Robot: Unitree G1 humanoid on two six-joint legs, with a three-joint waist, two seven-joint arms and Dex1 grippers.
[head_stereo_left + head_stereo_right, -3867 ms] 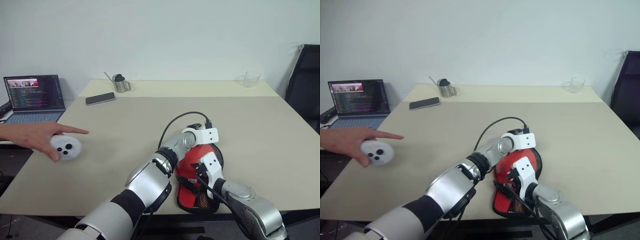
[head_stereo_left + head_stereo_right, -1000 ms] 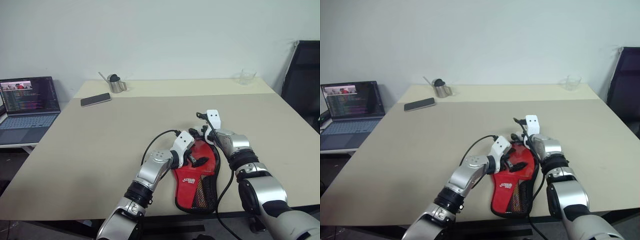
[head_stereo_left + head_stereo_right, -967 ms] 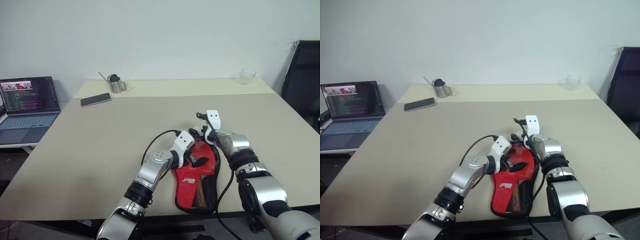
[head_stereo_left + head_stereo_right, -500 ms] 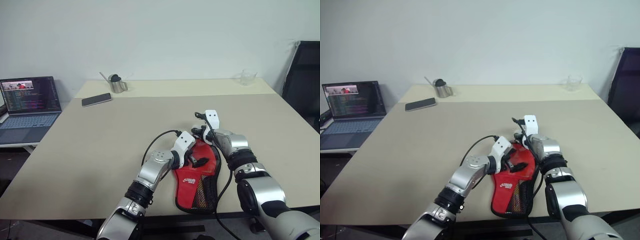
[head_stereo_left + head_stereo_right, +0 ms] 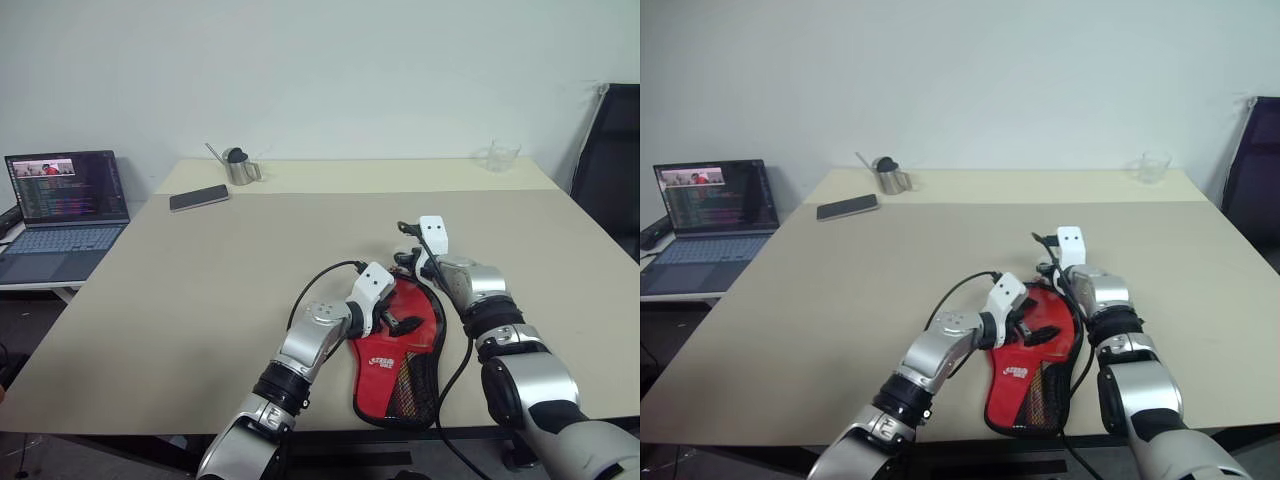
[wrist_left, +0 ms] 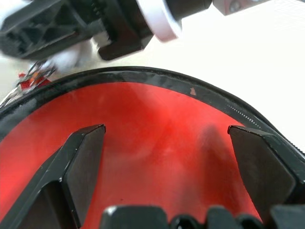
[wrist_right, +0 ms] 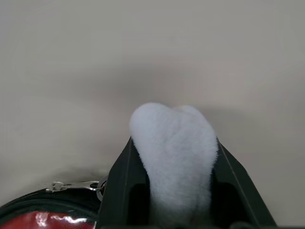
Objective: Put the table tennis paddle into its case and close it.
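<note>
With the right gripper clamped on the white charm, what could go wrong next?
1. The right gripper holds only the fluffy charm, joined to the case by a thin zip pull; a hard pull might tear it off or let it slip.
2. The left gripper is open over the case, not pinning it, so the case may drag along.

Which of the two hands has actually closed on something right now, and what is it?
The right hand: its black fingers pinch the white fluffy charm of the red fabric case. The left hand hangs open over the case's red face, gripping nothing.
</note>
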